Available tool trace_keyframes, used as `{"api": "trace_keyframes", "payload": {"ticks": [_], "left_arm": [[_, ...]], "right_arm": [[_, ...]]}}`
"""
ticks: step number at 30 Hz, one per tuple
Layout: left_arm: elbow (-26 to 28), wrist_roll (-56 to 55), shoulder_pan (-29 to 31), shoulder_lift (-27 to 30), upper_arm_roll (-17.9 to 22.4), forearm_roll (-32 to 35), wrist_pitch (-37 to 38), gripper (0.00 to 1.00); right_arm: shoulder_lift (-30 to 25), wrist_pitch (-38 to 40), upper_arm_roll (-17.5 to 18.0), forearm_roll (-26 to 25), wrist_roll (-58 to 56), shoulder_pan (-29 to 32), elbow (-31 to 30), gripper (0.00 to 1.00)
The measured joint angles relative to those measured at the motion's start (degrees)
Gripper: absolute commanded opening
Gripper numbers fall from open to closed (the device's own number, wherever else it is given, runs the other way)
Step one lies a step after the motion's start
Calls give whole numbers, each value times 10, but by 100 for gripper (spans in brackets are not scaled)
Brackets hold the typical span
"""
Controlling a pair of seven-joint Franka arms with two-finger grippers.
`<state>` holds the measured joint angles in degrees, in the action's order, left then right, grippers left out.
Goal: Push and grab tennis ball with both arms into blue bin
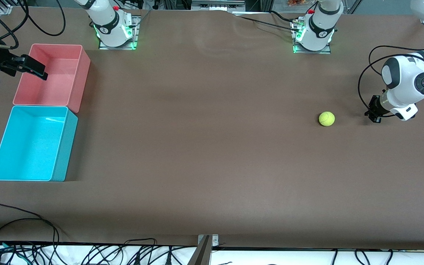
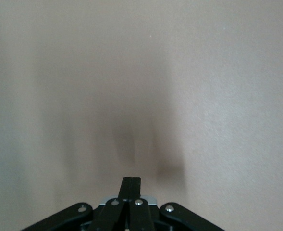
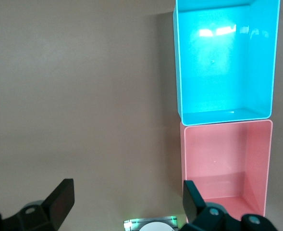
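Note:
The tennis ball point(image 1: 327, 119) lies on the brown table toward the left arm's end. My left gripper point(image 1: 373, 113) is shut and empty, low over the table beside the ball, a short gap away on the side of the left arm's end. The left wrist view shows only its closed fingers point(image 2: 131, 179) and bare table; the ball is out of that view. The blue bin point(image 1: 64, 147) stands empty at the right arm's end. My right gripper point(image 1: 37, 69) is open and empty, up over the pink bin's edge; in its wrist view point(image 3: 127, 197) the blue bin point(image 3: 179, 72) shows too.
An empty pink bin point(image 1: 82, 79) stands against the blue bin, farther from the front camera; it also shows in the right wrist view point(image 3: 268, 163). Black cables point(image 1: 31, 221) trail along the table's near edge. The two arm bases point(image 1: 114, 35) stand at the farthest edge.

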<state>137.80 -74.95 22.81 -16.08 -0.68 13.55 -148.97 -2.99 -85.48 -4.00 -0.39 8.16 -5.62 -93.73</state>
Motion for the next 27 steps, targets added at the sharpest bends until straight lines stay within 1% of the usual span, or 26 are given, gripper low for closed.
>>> {"api": "trace_keyframes", "payload": {"ticks": [3,10,13,16,22,27], "left_arm": [[2,-53,0,0,-34,0,0,0],[27,-214,-9,0,-147,0,1,0],[33,-258,-12,0,-178,0,2,0],[33,-272,-13,0,-189,0,8,0],[31,-266,1,2,-185,25,9,0],[18,-209,36,18,-182,35,19,0]], "right_arm": [[0,0,0,0,0,0,0,100],[0,0,0,0,0,0,0,100],[0,1,1,0,0,0,0,100],[0,1,3,0,0,0,0,100],[0,1,9,0,0,0,0,100],[0,1,10,0,0,0,0,100]]}}
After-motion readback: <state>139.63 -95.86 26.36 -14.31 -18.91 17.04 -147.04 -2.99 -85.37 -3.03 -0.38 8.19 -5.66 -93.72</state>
